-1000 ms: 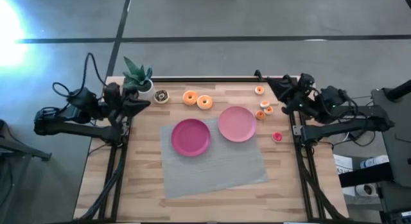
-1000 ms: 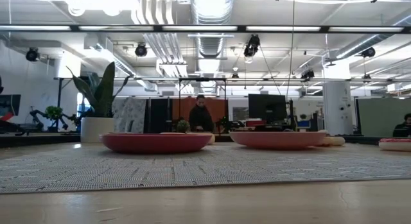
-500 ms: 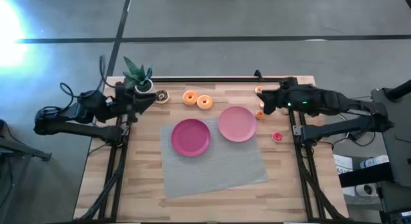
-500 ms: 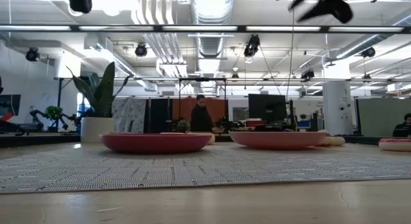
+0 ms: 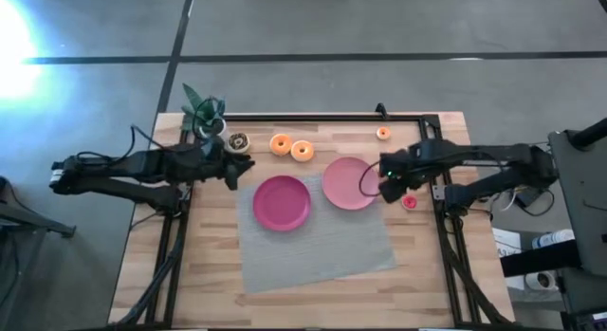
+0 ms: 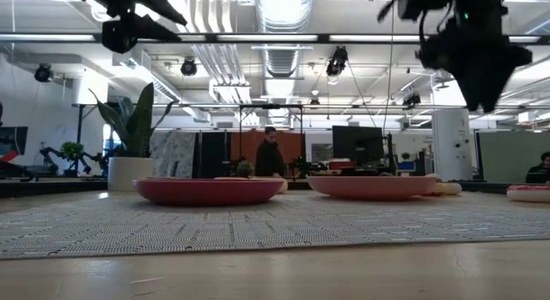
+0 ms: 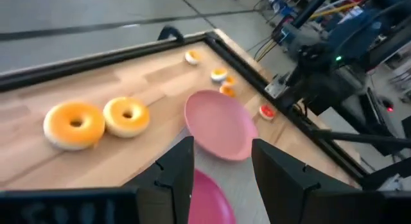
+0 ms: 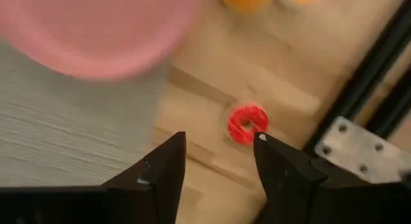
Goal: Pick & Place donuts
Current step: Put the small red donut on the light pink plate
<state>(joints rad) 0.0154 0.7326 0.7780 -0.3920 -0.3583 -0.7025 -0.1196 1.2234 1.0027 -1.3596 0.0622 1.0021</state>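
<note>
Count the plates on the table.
2. The magenta plate lies near the middle; the pink plate sits just beside it, toward the robot's right. None seems hidden.

Your left gripper (image 5: pixel 245 166) swung in beside the magenta plate (image 5: pixel 282 201); right gripper (image 5: pixel 387 182) moved over the pink plate's (image 5: pixel 347 182) edge; both opened.

No lettering, label, brand or number can be read on anything in these views, though the screens and signs far back in the room behind the table are perhaps simply too small to make out.
</note>
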